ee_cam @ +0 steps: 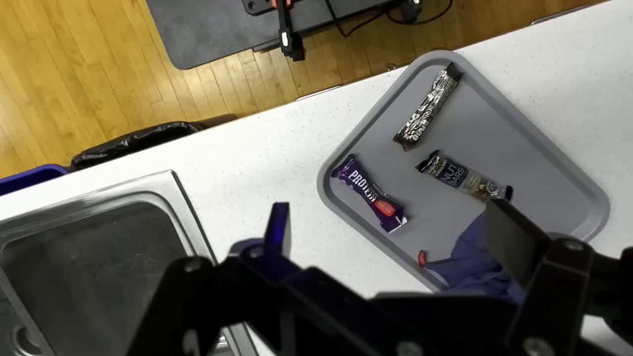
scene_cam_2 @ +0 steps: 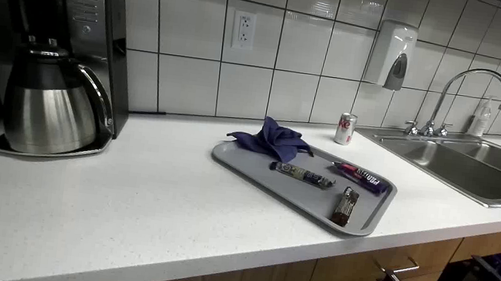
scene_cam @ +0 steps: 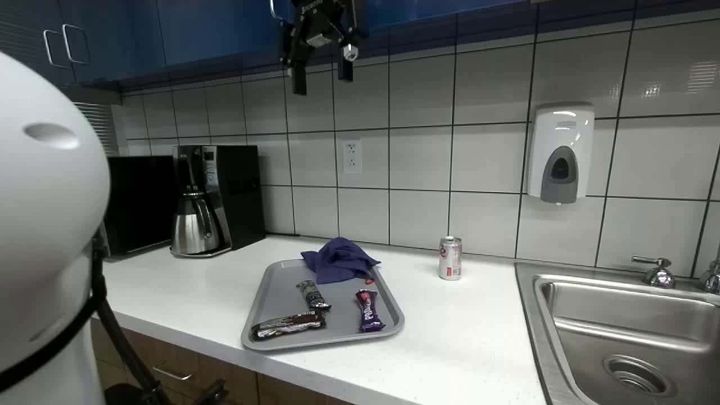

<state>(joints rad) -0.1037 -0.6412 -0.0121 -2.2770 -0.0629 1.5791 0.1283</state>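
My gripper [scene_cam: 322, 79] is open and empty, high above the counter; it also shows in the wrist view [ee_cam: 388, 210]. It touches nothing. Below it is a grey tray [scene_cam: 343, 320]. A purple protein bar [ee_cam: 371, 193], a nut bar [ee_cam: 465, 175] and a brown-and-silver bar [ee_cam: 429, 109] lie apart on the tray. A crumpled purple cloth [scene_cam_2: 274, 141] lies at the tray's wall-side end, partly over the rim. In the wrist view a finger hides part of the cloth. A small red piece [ee_cam: 422, 257] lies beside the cloth.
A silver can [scene_cam: 450, 259] stands upright near the wall. A steel sink [scene_cam_2: 487, 172] with a faucet [scene_cam_2: 475, 72] is beyond it. A coffee maker with a carafe [scene_cam_2: 52, 104] stands at the other end. Wall cabinets [scene_cam: 214, 28] hang close to the gripper. A soap dispenser [scene_cam: 562, 152] is on the wall.
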